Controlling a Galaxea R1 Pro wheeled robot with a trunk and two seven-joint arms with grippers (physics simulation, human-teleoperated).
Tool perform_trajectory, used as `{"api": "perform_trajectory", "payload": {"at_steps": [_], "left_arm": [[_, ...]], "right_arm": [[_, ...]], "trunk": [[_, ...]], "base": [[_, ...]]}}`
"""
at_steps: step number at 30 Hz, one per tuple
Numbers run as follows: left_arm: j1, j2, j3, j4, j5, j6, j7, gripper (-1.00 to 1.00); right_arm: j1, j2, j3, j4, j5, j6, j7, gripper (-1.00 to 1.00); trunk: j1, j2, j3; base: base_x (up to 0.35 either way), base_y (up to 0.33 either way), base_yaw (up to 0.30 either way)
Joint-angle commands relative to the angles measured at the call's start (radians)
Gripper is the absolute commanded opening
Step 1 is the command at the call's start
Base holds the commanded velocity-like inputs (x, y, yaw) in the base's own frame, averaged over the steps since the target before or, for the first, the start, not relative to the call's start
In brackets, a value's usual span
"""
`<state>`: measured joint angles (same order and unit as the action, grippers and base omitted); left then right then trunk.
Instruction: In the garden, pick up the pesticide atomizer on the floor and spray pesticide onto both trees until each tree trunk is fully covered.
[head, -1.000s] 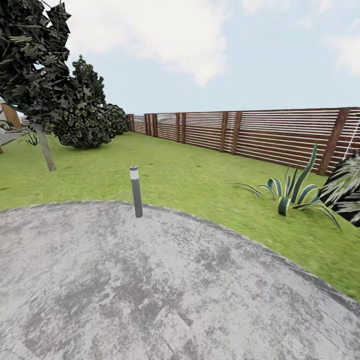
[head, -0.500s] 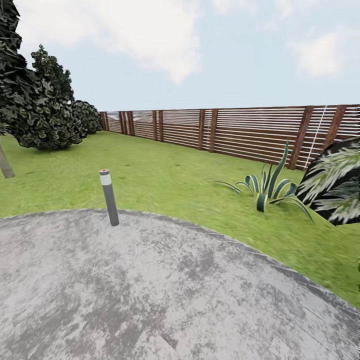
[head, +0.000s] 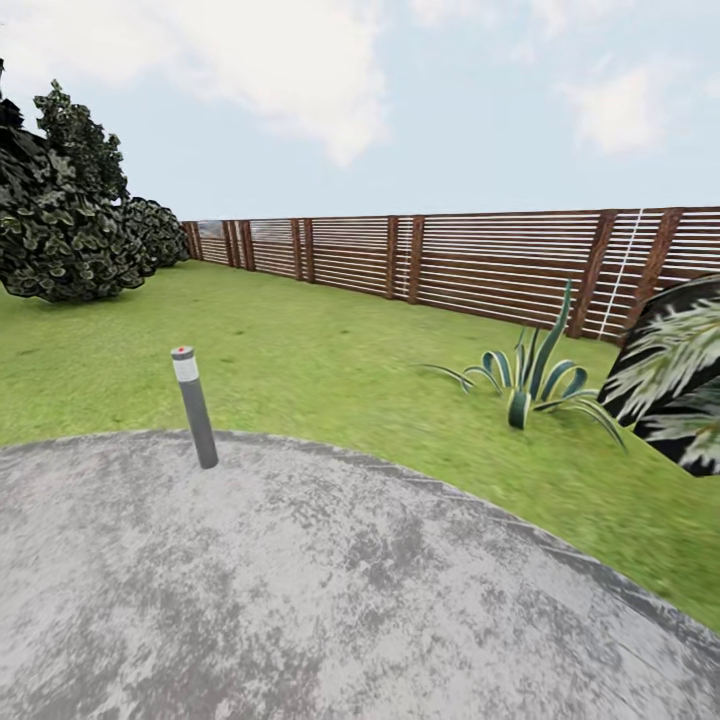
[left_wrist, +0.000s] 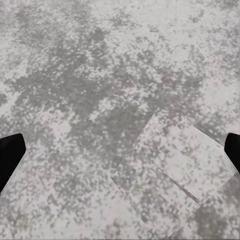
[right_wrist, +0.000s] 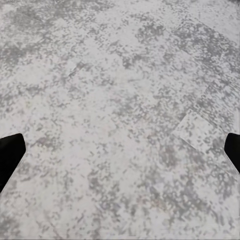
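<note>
While the robot is on its way, the atomizer cannot be placed from either gripper, so neither its direction, its long axis nor the nearer arm can be judged; how it looks cannot be told either. Head view: the floor (head: 330, 590) — grey, mottled stone with a curved kerb — meets the lawn (head: 330, 350). A grey bollard lamp (head: 194, 407) with a red top stands upright just inside the kerb; it is not the bottle. Beyond lie the slatted fence (head: 480, 265), dark bushes (head: 65, 230) and a striped spiky plant (head: 530, 380). Wrist views: the left gripper (left_wrist: 120, 152) and the right gripper (right_wrist: 120, 152) each show 2 dark fingertips spread wide, nothing between them — bare paving beneath. Judgement: the search for the bottle is not yet finished.
</note>
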<state>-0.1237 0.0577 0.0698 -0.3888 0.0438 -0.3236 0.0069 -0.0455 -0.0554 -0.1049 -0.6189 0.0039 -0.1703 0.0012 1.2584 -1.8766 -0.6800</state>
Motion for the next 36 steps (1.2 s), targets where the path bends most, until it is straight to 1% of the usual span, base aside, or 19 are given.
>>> {"api": "perform_trajectory", "payload": {"at_steps": [1,10,36], "left_arm": [[-0.001,0.000,-0.001,0.001,0.004,-0.003,0.001,1.00],[-0.001,-0.001,-0.001,0.002,0.004,-0.002,0.001,1.00],[-0.001,-0.001,-0.001,0.002,0.004,-0.002,0.001,1.00]], "right_arm": [[-0.001,0.000,-0.001,0.001,0.001,-0.007,0.000,1.00],[-0.001,0.000,-0.002,0.028,0.001,-0.020,-0.003,1.00],[-0.001,0.001,-0.002,0.030,0.000,-0.021,-0.003,1.00]], "trunk": [[0.000,0.000,-0.001],[0.000,0.000,-0.001],[0.000,0.000,-0.001]], "base": [[0.337,0.000,-0.001],[0.337,0.000,0.000],[0.337,0.000,0.000]]}}
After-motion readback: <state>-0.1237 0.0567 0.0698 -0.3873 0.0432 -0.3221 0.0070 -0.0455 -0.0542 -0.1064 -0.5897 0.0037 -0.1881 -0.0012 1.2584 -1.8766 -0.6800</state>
